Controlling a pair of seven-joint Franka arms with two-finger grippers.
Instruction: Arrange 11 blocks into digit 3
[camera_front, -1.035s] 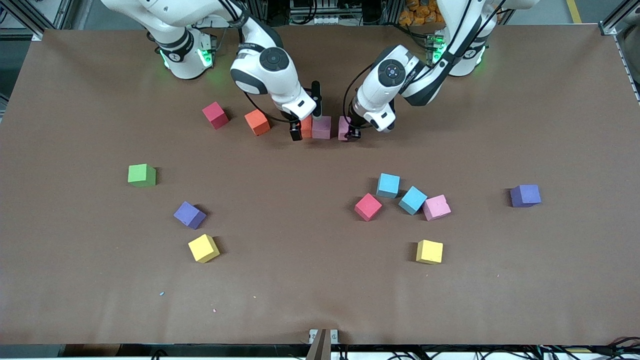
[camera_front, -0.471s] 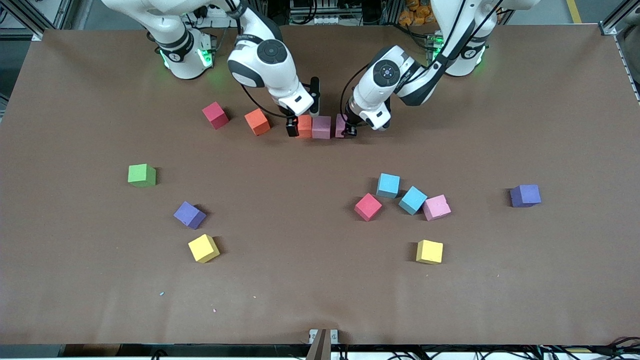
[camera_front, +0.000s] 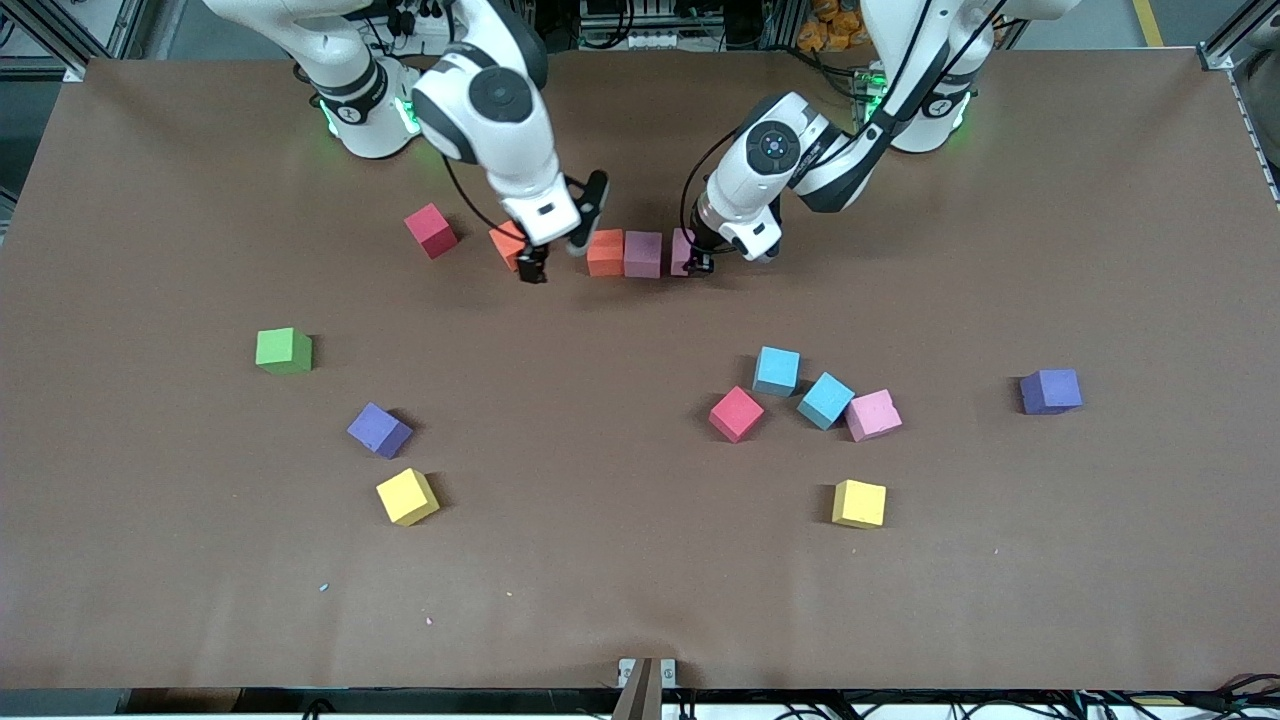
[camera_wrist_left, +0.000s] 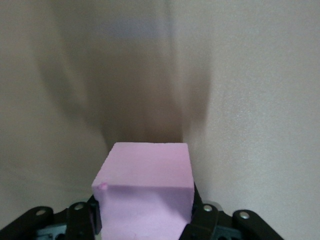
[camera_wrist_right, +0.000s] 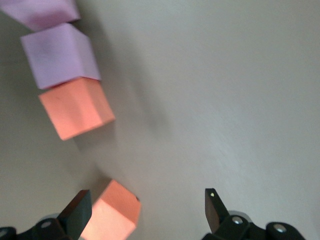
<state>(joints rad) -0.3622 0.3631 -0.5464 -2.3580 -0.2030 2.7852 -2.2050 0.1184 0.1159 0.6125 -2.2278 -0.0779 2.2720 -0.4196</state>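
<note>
A short row of touching blocks lies near the robots' bases: an orange block (camera_front: 605, 252) (camera_wrist_right: 75, 107), a mauve block (camera_front: 643, 254) (camera_wrist_right: 60, 55), and a pink block (camera_front: 684, 250) (camera_wrist_left: 145, 182). My left gripper (camera_front: 700, 260) (camera_wrist_left: 145, 220) is shut on the pink block, which rests on the table at the row's end. My right gripper (camera_front: 560, 238) (camera_wrist_right: 146, 199) hangs open over a loose orange block (camera_front: 508, 243) (camera_wrist_right: 112, 212). That block sits beside one of its fingers, toward the right arm's end from the row.
A red block (camera_front: 431, 230) lies beside the loose orange one. Nearer the front camera are a green cube (camera_front: 284, 351), a purple block (camera_front: 380, 430), two yellow blocks (camera_front: 407, 496) (camera_front: 860, 503), two light blue blocks (camera_front: 777, 371) (camera_front: 826, 400), plus a red (camera_front: 736, 414), a pink (camera_front: 873, 415) and another purple (camera_front: 1051, 391).
My right gripper left the row's orange block, rose, and swung toward the right arm's end, over the loose orange block. The left gripper stayed shut on the pink block.
</note>
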